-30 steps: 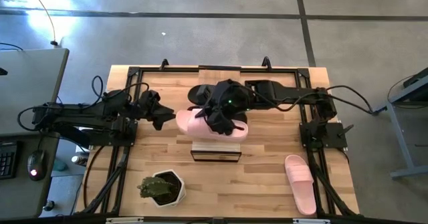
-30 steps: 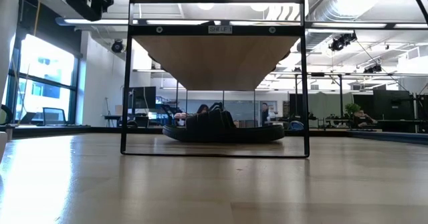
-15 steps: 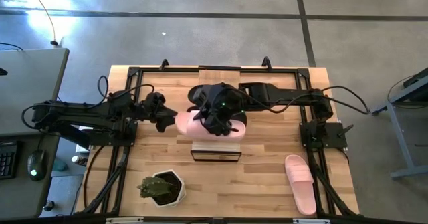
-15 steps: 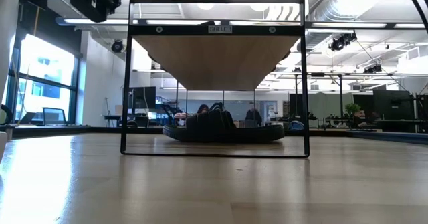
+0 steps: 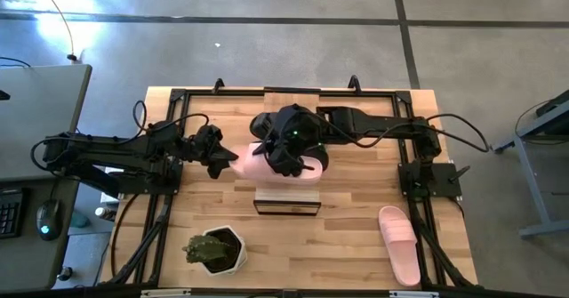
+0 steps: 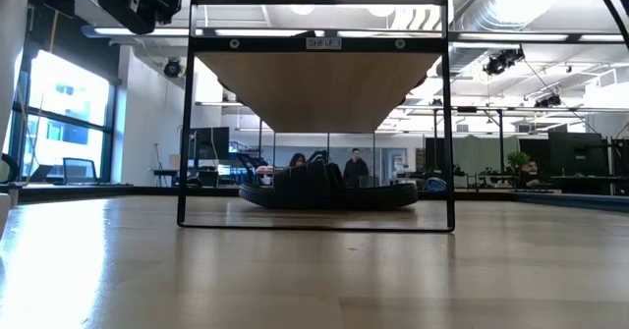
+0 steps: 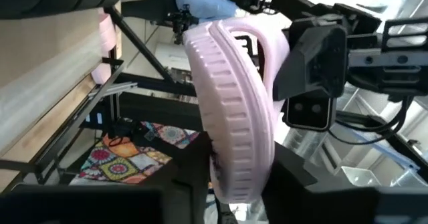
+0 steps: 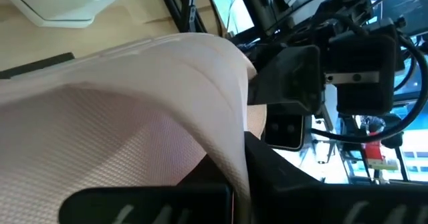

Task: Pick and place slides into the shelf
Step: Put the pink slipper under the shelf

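A pale pink slide (image 5: 258,163) is held in the air over the table's middle, above the near half of the shelf (image 5: 286,202). My left gripper (image 5: 229,160) is closing on its left end, and my right gripper (image 5: 289,158) is shut on its middle. The slide stands on edge in the left wrist view (image 7: 234,110). A second pink slide (image 5: 397,243) lies flat near the table's right near corner. A black slide (image 5: 265,124) rests on the table under the shelf (image 6: 314,113) and shows there in the low view (image 6: 329,190). My left gripper is closing its two fingers on the pink slide's left end (image 7: 231,174), coming level from the table's left, along the slide. The slide is clear of the table, with its ribbed sole edge (image 7: 227,103) turned toward the camera. My right gripper grips the slide at its strap (image 8: 221,83), beside the textured footbed (image 8: 100,137), coming from above. One finger (image 8: 274,167) lies against the strap's outer side; the gripper's body hides the rest.
A potted green plant (image 5: 215,250) stands by the table's near edge, left of the shelf. A black frame (image 5: 178,102) runs round the tabletop. Bare wood lies between the shelf and the second pink slide. A person shows far off in the low view (image 6: 354,167).
My left gripper has moved toward the table's right until the pink slide's left end sits between its fingers. My right gripper has carried the slide a little toward the far and left edges, and the slide looks narrower from above.
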### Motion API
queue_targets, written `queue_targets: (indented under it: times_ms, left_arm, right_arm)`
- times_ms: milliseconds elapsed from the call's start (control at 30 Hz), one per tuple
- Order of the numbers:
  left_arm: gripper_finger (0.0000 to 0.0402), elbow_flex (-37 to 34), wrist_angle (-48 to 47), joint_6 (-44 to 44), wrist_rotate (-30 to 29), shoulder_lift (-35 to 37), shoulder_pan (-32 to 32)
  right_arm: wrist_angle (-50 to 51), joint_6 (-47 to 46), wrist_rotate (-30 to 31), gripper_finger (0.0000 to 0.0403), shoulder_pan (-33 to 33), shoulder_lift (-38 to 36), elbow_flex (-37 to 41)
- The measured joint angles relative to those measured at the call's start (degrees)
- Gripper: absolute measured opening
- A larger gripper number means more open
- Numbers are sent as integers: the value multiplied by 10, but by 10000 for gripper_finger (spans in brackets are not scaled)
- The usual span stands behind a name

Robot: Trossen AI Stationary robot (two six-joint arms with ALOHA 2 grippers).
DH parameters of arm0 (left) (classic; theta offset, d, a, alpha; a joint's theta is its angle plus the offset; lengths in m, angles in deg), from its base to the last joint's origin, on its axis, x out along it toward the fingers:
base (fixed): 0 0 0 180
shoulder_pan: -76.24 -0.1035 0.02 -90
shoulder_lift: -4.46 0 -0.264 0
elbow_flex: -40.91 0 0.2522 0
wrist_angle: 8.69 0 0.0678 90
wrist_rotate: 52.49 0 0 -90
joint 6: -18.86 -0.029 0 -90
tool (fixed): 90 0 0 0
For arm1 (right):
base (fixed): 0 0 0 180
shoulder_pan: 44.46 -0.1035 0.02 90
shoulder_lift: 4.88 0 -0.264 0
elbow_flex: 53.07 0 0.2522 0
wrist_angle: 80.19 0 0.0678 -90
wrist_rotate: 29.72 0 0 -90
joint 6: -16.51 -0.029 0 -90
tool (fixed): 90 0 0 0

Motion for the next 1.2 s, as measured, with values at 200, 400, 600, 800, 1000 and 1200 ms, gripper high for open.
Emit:
queue_targets:
  times_ms: [200,400,600,800,1000,1200]
  left_arm:
    - [27,0,-7,-2,4,0,0]
    - [23,0,-6,-41,2,0,0]
    - [20,0,-3,-76,-14,0,0]
    - [19,0,2,-84,-16,0,0]
    - [19,0,5,-99,-25,0,0]
    - [19,0,5,-130,-51,0,0]
  right_arm:
    - [1,-5,-1,0,1,-1,0]
    - [-3,-52,-2,0,1,-2,0]
    - [-2,-134,-22,19,2,-8,0]
    - [10,-190,-31,101,1,-14,0]
    - [46,-217,-22,172,-7,-16,0]
    - [98,-216,65,190,-29,-35,0]
